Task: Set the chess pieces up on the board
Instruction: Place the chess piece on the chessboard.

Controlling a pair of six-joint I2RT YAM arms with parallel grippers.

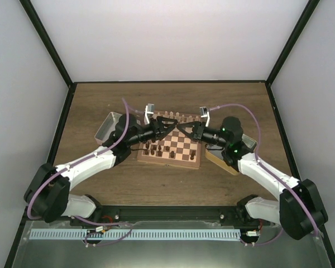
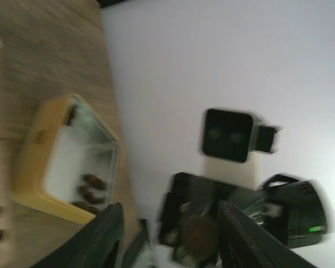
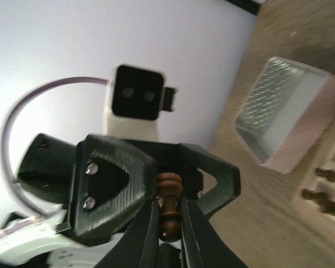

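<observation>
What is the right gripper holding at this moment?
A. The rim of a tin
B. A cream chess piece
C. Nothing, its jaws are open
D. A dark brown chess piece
D: in the right wrist view, the right gripper is shut on a dark brown piece.
</observation>
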